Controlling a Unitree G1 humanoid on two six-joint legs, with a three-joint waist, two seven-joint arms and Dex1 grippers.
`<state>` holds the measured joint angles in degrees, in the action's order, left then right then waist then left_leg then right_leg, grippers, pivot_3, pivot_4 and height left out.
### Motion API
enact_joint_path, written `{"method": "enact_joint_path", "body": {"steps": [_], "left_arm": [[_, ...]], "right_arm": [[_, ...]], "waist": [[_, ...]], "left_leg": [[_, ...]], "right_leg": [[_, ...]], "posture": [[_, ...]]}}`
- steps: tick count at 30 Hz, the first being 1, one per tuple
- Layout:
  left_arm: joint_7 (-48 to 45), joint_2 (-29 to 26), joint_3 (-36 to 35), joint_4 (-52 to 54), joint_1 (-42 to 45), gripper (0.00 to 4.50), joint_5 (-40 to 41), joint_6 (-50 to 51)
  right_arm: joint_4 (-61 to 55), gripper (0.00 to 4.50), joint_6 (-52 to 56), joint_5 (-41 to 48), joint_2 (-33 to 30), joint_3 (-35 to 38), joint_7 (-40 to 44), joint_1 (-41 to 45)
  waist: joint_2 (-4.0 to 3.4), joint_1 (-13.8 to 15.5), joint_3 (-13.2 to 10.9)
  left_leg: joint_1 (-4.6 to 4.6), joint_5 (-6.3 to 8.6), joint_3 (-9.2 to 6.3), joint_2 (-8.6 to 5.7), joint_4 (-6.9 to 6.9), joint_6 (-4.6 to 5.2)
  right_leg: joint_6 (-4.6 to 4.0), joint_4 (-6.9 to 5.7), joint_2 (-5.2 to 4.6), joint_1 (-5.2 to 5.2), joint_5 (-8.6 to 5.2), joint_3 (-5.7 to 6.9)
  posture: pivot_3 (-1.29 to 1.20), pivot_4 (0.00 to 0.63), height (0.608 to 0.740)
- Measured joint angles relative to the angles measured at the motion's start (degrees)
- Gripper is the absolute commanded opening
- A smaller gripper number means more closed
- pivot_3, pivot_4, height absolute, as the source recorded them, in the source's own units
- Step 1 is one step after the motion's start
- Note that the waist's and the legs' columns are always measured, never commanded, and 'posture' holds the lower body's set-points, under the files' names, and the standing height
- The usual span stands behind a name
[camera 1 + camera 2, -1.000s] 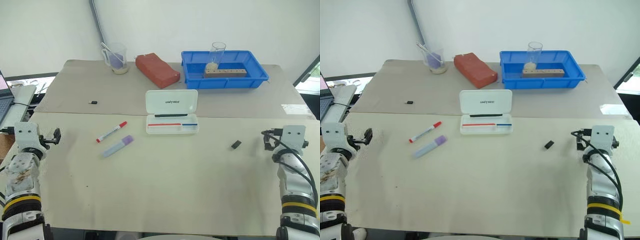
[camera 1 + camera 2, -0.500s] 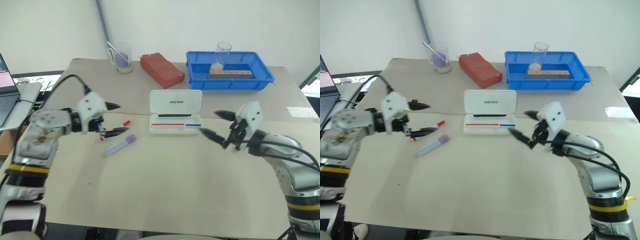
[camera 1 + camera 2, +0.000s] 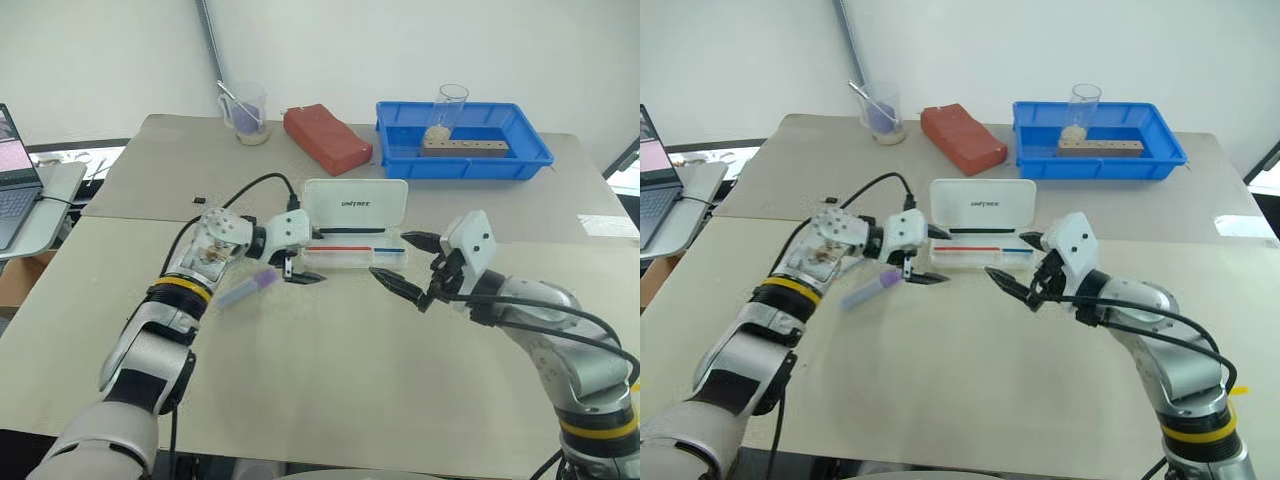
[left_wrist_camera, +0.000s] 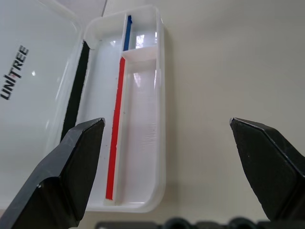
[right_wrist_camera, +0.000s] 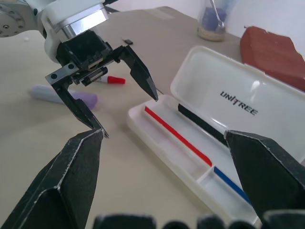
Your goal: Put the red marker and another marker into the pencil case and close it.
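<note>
Left eye view: one pencil case point(image 3: 352, 232) lies open mid-table, lid upright, empty, with three thin coloured strips: one black, one red, one blue. One lavender marker point(image 3: 246, 288) lies on the table left of the case, under the left arm. One red marker point(image 5: 107, 79), apparently just its capped end, shows behind the left gripper point(image 3: 307, 266), whose fingers are spread and empty beside the case's left end. Right gripper point(image 3: 402, 264) is likewise spread and empty, near the case's right end. Both markers remain outside the case.
</note>
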<state>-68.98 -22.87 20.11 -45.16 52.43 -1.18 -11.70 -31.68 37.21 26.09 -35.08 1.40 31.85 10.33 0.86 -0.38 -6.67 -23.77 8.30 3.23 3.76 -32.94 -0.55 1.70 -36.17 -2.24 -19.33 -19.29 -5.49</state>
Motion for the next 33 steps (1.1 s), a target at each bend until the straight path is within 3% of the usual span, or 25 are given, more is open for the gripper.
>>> {"method": "enact_joint_path", "body": {"steps": [1, 5, 21, 24, 26, 33], "left_arm": [[0.1, 0.7, 0.0, -2.1, 0.7, 3.77, -0.6, -0.9], [0.8, 3.1, 0.0, -8.3, 2.8, 2.03, -2.0, -3.7], [4.3, 5.3, -1.0, -18.9, 5.6, 2.03, -5.8, -7.1], [4.3, 5.4, -1.0, -20.1, 5.7, 1.16, -6.7, -7.9], [4.3, 5.4, -1.0, -20.8, 5.8, 0.28, -7.0, -8.8], [3.4, 5.5, -1.2, -21.1, 6.2, 0.13, -8.0, -9.5]], "right_arm": [[-0.1, 4.5, 0.0, -0.1, 0.2, 0.2, -0.5, -0.3], [-1.2, 4.5, 0.2, 0.0, 2.2, 1.9, -2.9, -0.7], [-2.9, 4.5, 3.0, 0.3, 2.1, 3.6, -4.6, -1.8], [-3.0, 4.5, 3.4, 0.3, 1.4, 3.6, -4.1, -1.8], [-3.0, 4.5, 3.4, 0.3, 1.2, 3.6, -3.8, -1.7], [-2.4, 4.5, 3.4, 0.2, 1.2, 3.6, -3.3, 0.3]], "waist": [[0.0, 0.0, 0.0], [0.0, -0.3, 0.0], [0.0, -0.2, 0.0], [0.0, -0.3, 0.0], [0.0, -0.3, 0.0], [-0.01, -0.2, 0.0]], "left_leg": [[0.0, 0.0, -0.01, -0.01, 0.0, 0.0], [0.0, 0.0, -0.09, -0.01, 0.01, 0.0], [-0.01, 0.0, -0.15, -0.02, 0.0, 0.0], [0.0, 0.0, -0.15, -0.02, 0.01, 0.0], [0.0, 0.0, -0.16, -0.02, 0.01, 0.0], [-0.01, 0.0, -0.18, -0.02, 0.0, 0.0]], "right_leg": [[0.01, -0.01, 0.0, 0.0, 0.0, 0.0], [0.02, -0.01, 0.05, 0.01, -0.01, 0.02], [0.03, -0.02, 0.07, 0.02, -0.01, 0.05], [0.03, -0.02, 0.07, 0.02, -0.01, 0.05], [0.03, -0.03, 0.08, 0.02, -0.01, 0.05], [0.03, -0.03, 0.09, 0.02, -0.01, 0.06]], "posture": [[0.0, 0.15, 0.74], [0.0, 0.15, 0.74], [0.0, 0.15, 0.74], [0.0, 0.15, 0.74], [0.0, 0.15, 0.74], [0.0, 0.15, 0.74]]}}
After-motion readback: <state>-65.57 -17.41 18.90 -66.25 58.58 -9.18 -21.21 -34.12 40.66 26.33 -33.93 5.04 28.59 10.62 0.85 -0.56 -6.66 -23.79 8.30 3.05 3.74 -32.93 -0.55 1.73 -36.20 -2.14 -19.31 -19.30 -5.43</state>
